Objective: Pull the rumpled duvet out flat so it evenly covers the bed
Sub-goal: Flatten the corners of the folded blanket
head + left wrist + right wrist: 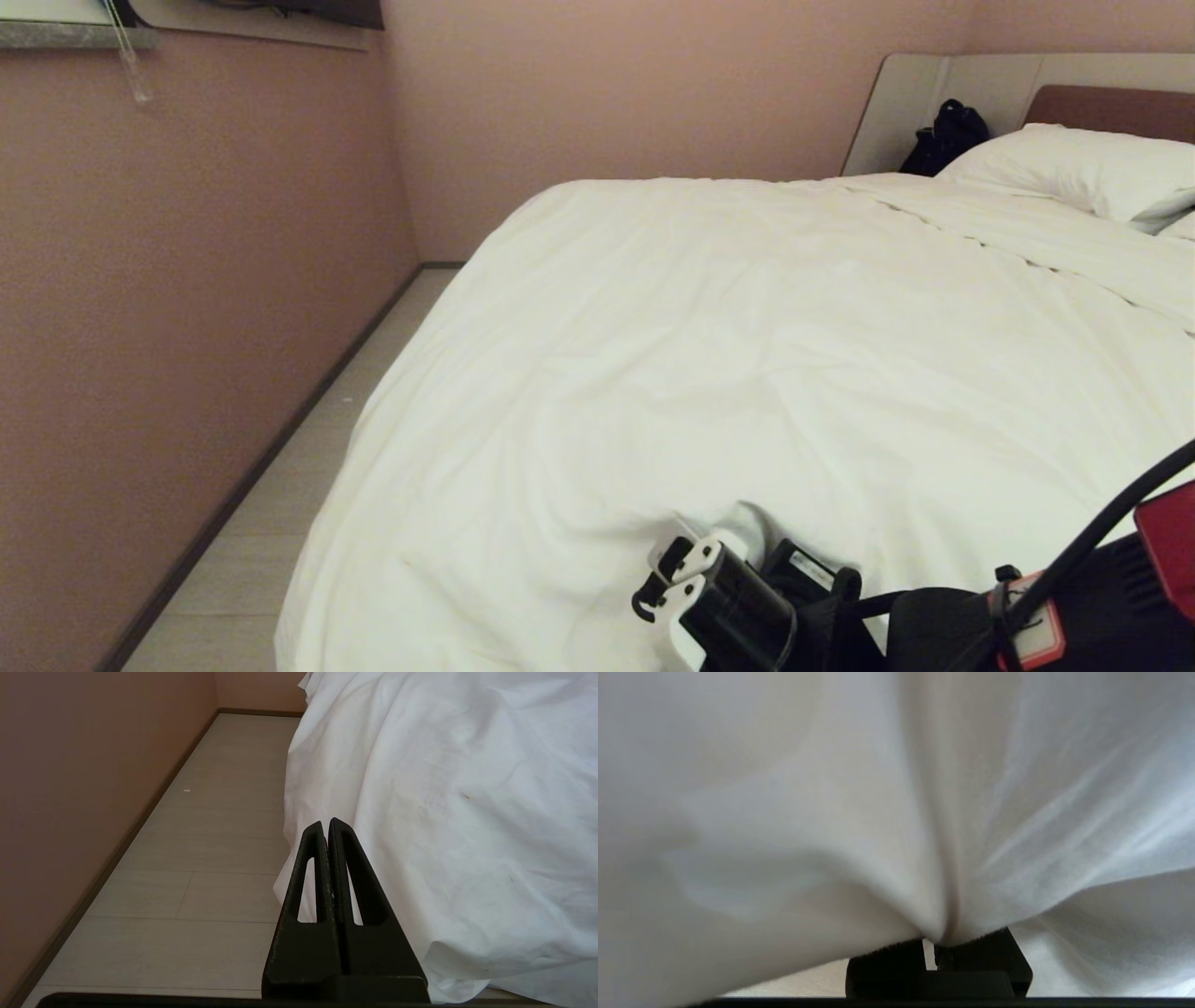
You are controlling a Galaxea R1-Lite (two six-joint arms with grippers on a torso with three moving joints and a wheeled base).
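Observation:
The white duvet (747, 355) lies spread over the bed, whose pale grey headboard (915, 103) shows at the far right. Soft creases run across the duvet, and its left side hangs down toward the floor. At the near edge my right gripper (936, 947) is shut on a pinched fold of the duvet (878, 812), and the cloth bunches up around its fingers. In the head view the right wrist (719, 597) shows at the bottom, with its fingertips buried in the fold. My left gripper (325, 826) is shut and empty, low beside the hanging duvet (444, 812).
White pillows (1074, 168) lie at the head of the bed, with a black bag (945, 135) against the headboard. A pink wall (187, 280) runs close along the bed's left side. Between them is a narrow strip of pale floor (308, 485).

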